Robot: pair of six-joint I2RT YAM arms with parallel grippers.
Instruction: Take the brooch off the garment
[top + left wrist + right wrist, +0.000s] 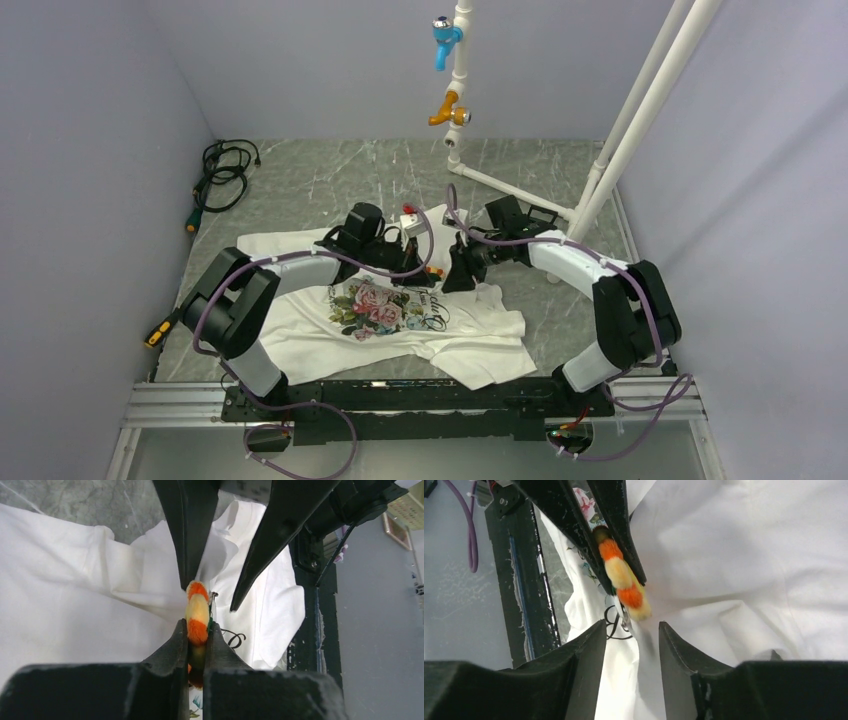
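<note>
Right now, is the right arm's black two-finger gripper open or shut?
Open: the right gripper shows a clear gap between its fingers.

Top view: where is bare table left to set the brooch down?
Bare table lies beyond the shirt, between the black cable and the white pipe. The middle is crowded: left gripper and right gripper meet at the brooch.
</note>
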